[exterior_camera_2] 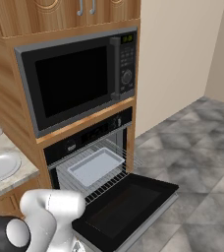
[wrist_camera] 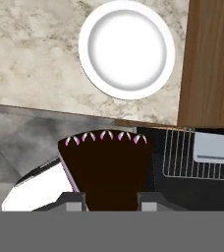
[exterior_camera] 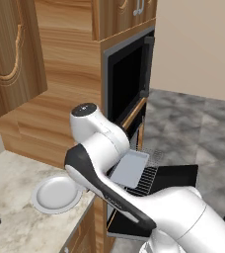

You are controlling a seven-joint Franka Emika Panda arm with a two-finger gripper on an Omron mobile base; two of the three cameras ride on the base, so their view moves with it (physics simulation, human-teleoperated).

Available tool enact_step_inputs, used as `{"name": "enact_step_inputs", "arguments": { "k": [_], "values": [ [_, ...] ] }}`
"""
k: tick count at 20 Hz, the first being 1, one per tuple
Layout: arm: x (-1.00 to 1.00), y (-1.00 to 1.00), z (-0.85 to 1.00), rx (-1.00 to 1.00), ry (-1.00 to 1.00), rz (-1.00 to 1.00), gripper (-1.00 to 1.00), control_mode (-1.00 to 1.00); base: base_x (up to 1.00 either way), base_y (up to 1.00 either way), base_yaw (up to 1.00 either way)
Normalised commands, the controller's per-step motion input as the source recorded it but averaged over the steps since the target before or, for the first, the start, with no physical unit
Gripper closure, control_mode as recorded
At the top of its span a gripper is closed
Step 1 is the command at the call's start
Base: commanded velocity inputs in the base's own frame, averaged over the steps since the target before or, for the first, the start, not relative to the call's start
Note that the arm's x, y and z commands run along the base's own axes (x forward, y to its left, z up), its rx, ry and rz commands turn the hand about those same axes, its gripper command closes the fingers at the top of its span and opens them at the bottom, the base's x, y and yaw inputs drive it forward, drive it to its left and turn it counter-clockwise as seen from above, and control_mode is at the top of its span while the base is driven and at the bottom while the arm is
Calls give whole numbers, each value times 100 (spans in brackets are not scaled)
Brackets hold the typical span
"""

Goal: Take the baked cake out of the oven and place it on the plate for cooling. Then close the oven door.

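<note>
The baked cake [wrist_camera: 106,167], a dark brown wedge with pink dots along its top edge, sits between my gripper [wrist_camera: 111,199] fingers, which are shut on it. In the hand view the round white plate [wrist_camera: 126,49] lies empty on the marble counter beyond the cake, and the cake hangs short of the counter edge. The plate [exterior_camera: 57,193] sits at the counter corner beside the oven [exterior_camera_2: 89,133]. The oven door [exterior_camera_2: 126,206] hangs fully open and flat. My arm's elbow hides the hand in the left base view.
A flat grey tray [exterior_camera_2: 95,166] rests on the pulled-out wire rack [wrist_camera: 182,157] inside the oven. A black microwave [exterior_camera_2: 74,78] sits above the oven. A wooden cabinet side [wrist_camera: 212,59] borders the plate. Grey tiled floor [exterior_camera_2: 197,147] extends to the right.
</note>
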Motion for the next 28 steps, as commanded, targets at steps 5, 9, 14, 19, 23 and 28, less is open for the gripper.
{"name": "enact_step_inputs", "arguments": {
  "k": [5, 9, 14, 19, 23, 28],
  "values": [
    [11, 9, -13, 10, 0, 0, 100, -100, 0, 0, 0],
    [36, 40, -21, 4, -1, 0, 100, -100, 0, 0, 0],
    [40, 49, -34, 0, -1, 0, 100, -100, 0, 0, 0],
    [47, 38, -51, 0, 0, 0, 100, -100, 0, 0, 0],
    [40, 19, -52, 0, 0, 0, 100, -100, 0, 0, 0],
    [24, 17, -47, 0, 0, 0, 100, -100, 0, 0, 0]
  ]
}}
